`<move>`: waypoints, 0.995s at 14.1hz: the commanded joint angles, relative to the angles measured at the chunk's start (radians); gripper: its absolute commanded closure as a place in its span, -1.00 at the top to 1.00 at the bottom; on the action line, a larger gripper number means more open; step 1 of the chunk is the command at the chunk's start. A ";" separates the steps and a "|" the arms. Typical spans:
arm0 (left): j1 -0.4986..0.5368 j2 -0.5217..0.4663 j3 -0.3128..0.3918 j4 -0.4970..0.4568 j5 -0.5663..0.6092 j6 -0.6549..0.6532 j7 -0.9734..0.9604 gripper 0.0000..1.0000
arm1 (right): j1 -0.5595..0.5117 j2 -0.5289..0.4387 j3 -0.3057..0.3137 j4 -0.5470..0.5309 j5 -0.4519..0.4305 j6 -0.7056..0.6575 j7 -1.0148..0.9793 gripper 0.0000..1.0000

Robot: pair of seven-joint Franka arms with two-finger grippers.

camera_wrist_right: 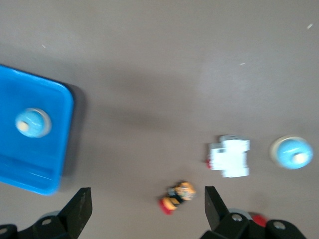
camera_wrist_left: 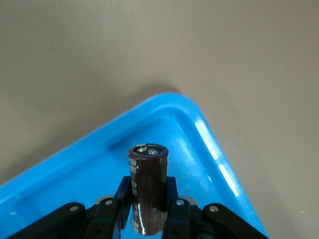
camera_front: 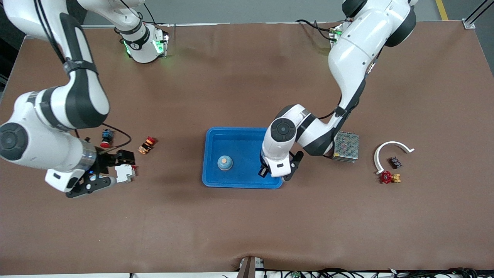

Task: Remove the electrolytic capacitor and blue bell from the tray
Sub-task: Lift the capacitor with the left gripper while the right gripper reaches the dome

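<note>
L tool (camera_wrist_left: 148, 211): I see it clamped on the brown capacitor (camera_wrist_left: 148, 191), held over the blue tray (camera_front: 235, 135) at the corner toward the L arm's end of the counter (camera_front: 247, 224). Blue bell (camera_front: 224, 162) sits in the tray. R tool (camera_wrist_right: 147, 211): fingers spread wide, nothing held, over the counter nr a white breaker block (camera_wrist_right: 229, 158), a 2nd blue bell (camera_wrist_right: 291, 152) & a yellow/red switch (camera_wrist_right: 176, 195).
</note>
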 commanded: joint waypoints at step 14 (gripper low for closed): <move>0.224 -0.422 -0.004 -0.187 -0.134 -0.417 0.425 -1.00 | 0.357 0.124 -0.015 -0.017 0.009 0.365 0.677 1.00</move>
